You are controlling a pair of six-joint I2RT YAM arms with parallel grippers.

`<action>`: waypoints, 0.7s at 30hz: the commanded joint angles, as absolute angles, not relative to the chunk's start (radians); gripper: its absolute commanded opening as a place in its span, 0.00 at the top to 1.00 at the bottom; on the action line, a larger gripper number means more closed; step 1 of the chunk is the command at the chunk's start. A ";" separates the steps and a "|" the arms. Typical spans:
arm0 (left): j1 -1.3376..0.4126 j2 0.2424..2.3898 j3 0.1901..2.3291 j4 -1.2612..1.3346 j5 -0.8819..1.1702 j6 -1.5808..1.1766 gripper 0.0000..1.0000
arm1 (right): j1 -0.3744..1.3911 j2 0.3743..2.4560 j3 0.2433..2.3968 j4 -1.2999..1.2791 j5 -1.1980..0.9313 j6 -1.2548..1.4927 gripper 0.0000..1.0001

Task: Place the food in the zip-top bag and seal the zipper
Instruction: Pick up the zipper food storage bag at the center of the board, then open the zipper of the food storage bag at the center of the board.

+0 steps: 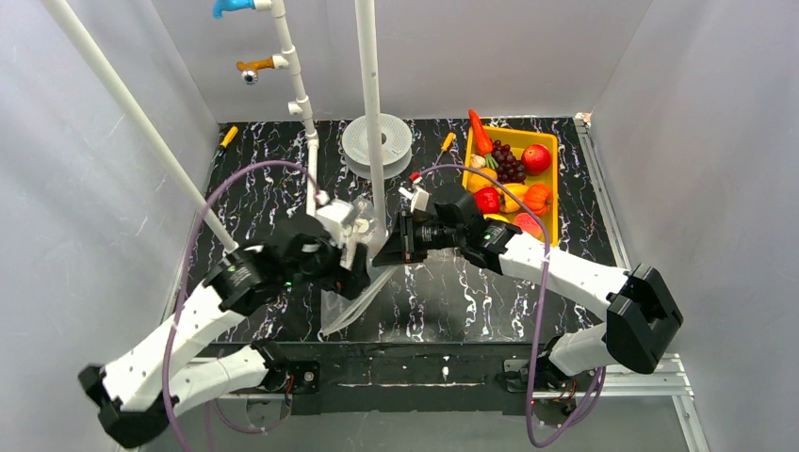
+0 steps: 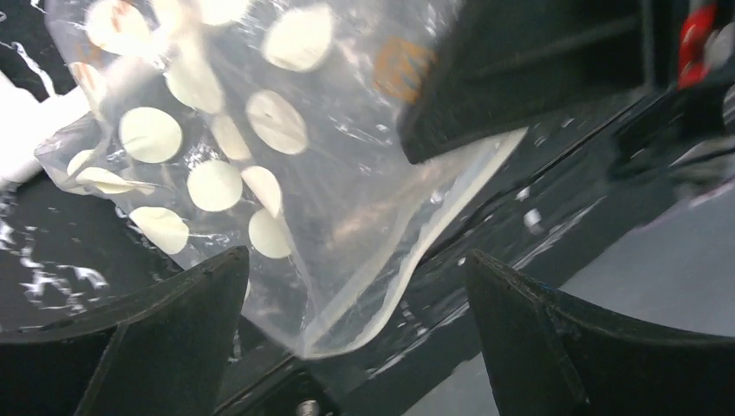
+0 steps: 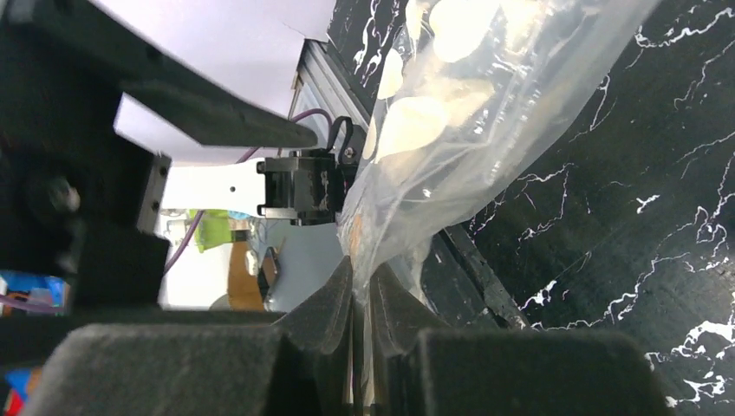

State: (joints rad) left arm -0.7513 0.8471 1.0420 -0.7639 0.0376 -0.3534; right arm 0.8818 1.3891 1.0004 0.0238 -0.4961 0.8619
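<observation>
Pinching the zip-top bag (image 3: 451, 130) near its mouth edge, the right claw (image 3: 364, 290) was closed on the plastic, and the bag hung slanting over the black marbled bench (image 1: 471, 292), its lower end near the front edge. The left claw (image 2: 355, 260) stood wide open, the bag's lower corner between its fingers. The zipper (image 2: 433, 234) ran pale along that edge. The food (image 1: 509, 169) sat in the yellow tray (image 1: 555, 179) at back right, well apart from the bag.

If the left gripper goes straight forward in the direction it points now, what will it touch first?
Most likely the zip-top bag, which hangs directly ahead of the open left gripper, pinched by the right gripper. Behind the bag is the black table, but depth is hard to judge.
</observation>
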 commanded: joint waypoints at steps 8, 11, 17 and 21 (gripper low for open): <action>-1.227 1.057 1.143 -0.954 -0.671 -0.268 0.05 | 0.825 1.383 0.948 0.142 -0.559 0.997 0.88; -1.291 1.094 1.141 -0.973 -0.810 -0.326 0.08 | 0.816 1.389 0.960 0.128 -0.567 1.003 0.86; -1.422 1.180 1.171 -1.035 -0.931 -0.427 0.07 | 0.815 1.372 0.948 0.121 -0.541 1.018 0.82; -1.477 1.222 1.185 -1.108 -0.962 -0.516 0.05 | 0.815 1.368 0.940 0.129 -0.531 1.030 0.81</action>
State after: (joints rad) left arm -1.4334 1.2015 1.1519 -1.0096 -0.8459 -0.4034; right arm 0.8181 1.3960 0.9489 0.0788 -0.5392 1.0042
